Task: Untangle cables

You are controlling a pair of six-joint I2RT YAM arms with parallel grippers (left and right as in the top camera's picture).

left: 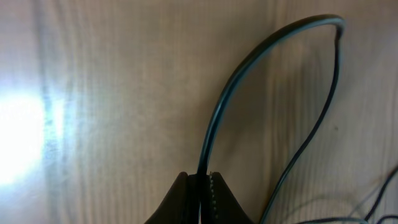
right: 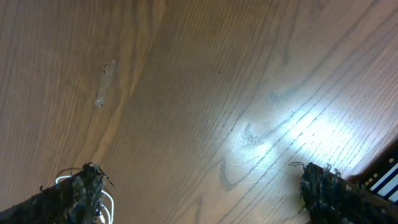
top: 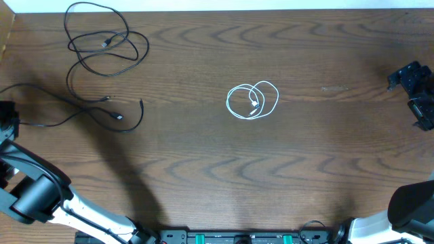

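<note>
One black cable (top: 102,42) lies in loose loops at the far left corner. A second black cable (top: 81,107) trails across the left side, its plug end near the middle left. My left gripper (top: 5,116) at the left edge is shut on this cable; in the left wrist view the jaws (left: 203,182) pinch the black cable (left: 249,62), which arcs up and loops back down on the right. The white cable (top: 252,100) lies coiled alone at the table's centre. My right gripper (top: 416,91) hangs at the far right, open and empty (right: 205,199); a bit of the white cable (right: 62,180) shows by its left finger.
The wooden table (top: 271,169) fills the view, with a pale scuff mark (top: 333,88) right of the white coil. The arms' bases and a black rail (top: 237,237) run along the near edge. A pale wall edge shows at the far side.
</note>
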